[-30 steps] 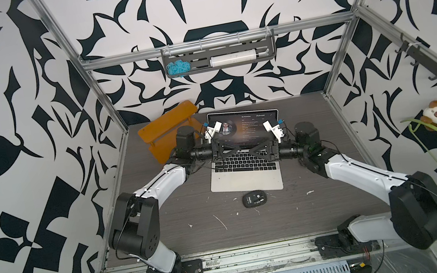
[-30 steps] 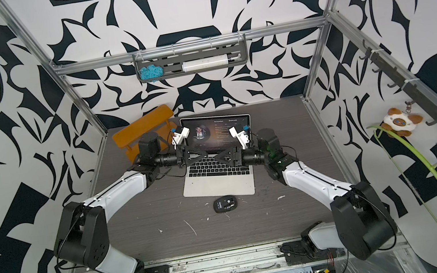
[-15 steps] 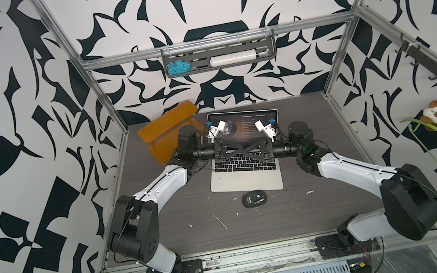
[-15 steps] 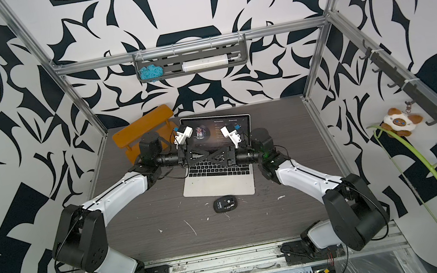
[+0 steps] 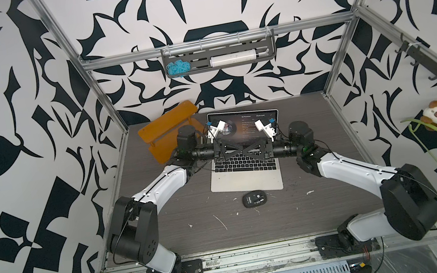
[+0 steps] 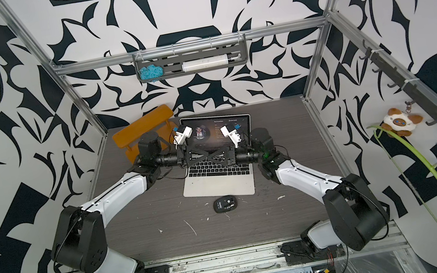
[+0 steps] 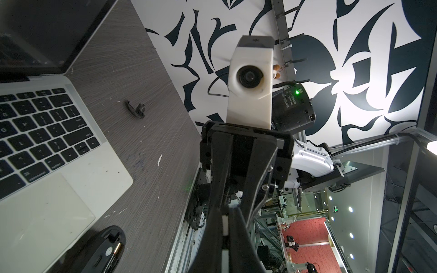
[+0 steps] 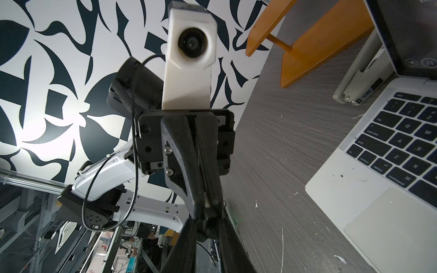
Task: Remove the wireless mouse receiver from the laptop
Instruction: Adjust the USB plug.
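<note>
Where the dark desk [image 5: 300, 214] lies nearest the arm bases, a black mouse [image 5: 254, 198] is seen, just in front of the laptop [image 5: 244, 179] and apart from it. Behind it, at the middle of the desk, the laptop is found open, its trackpad near and its lit screen far. Above the keyboard the left claw [image 5: 236, 152] and the right claw [image 5: 247, 150] are held tip to tip. The left claw is pressed together; in the left wrist view a thin pale strip is seen between its fingers [image 7: 212, 227], and whether that is the receiver cannot be told. The right claw is narrowly spread, its fingers [image 8: 184, 236] set on either side of the left claw's tip. A grey adapter block [image 8: 350, 92] is seen against the laptop's left edge by the hinge. Farther left an orange stand [image 5: 166, 125] is placed, and on the far wall a grey rack [image 5: 198, 64] is hung.
</note>
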Robot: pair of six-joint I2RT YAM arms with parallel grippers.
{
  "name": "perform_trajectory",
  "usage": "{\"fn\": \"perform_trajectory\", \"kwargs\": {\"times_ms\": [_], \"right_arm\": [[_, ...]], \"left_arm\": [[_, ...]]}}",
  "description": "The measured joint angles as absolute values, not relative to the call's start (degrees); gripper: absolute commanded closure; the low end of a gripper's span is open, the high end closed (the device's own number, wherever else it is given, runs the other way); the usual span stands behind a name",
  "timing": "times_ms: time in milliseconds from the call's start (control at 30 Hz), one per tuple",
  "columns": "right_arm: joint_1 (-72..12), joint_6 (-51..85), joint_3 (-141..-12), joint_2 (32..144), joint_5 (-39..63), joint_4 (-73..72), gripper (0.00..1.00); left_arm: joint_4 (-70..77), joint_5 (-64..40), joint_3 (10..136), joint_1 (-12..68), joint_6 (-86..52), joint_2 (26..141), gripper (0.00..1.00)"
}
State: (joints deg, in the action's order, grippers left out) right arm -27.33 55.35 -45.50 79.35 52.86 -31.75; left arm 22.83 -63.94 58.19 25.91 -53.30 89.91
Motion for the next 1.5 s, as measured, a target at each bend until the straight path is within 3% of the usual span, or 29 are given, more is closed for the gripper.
{"fn": "perform_trajectory", "kwargs": {"times_ms": [67,200,300,500,700,1033,1267,1300,1367,1400,1500], "right_arm": [[-27.33,55.46,-45.52,79.35,52.84,-31.70,0.85],[-27.33,55.72,-45.58,79.35,52.97,-31.64,1.00],[-27.33,56.18,-45.69,79.35,52.95,-31.48,1.00],[-27.33,56.05,-45.69,79.33,52.82,-31.20,1.00],[-27.33,55.70,-45.69,78.96,52.12,-30.94,1.00],[-27.33,55.77,-45.69,78.85,51.42,-30.83,1.00],[-27.33,55.81,-45.69,78.85,51.48,-30.92,1.00],[-27.33,55.81,-45.69,78.85,51.51,-30.94,0.98],[-27.33,56.07,-45.69,78.85,51.53,-31.11,0.78],[-27.33,55.79,-45.69,78.85,51.48,-31.35,0.73],[-27.31,55.77,-45.71,78.81,51.42,-31.81,0.68]], "left_arm": [[22.68,-63.99,58.02,25.82,-53.12,89.78,1.00],[22.65,-64.03,57.98,25.63,-52.73,89.45,1.00],[22.44,-64.16,57.98,25.54,-52.51,89.36,0.99],[20.99,-63.99,57.98,25.56,-51.90,89.10,0.79],[20.05,-63.88,57.98,25.56,-51.59,88.97,0.78],[19.51,-64.20,57.93,25.23,-51.62,88.86,0.96],[19.94,-64.51,57.93,25.17,-51.66,88.86,1.00],[19.99,-64.55,57.93,25.12,-51.66,88.86,1.00],[20.25,-64.62,57.93,25.12,-51.66,88.86,1.00],[20.36,-64.71,57.93,25.15,-51.66,88.86,1.00],[20.34,-64.79,57.82,25.12,-51.64,88.86,1.00]]}}
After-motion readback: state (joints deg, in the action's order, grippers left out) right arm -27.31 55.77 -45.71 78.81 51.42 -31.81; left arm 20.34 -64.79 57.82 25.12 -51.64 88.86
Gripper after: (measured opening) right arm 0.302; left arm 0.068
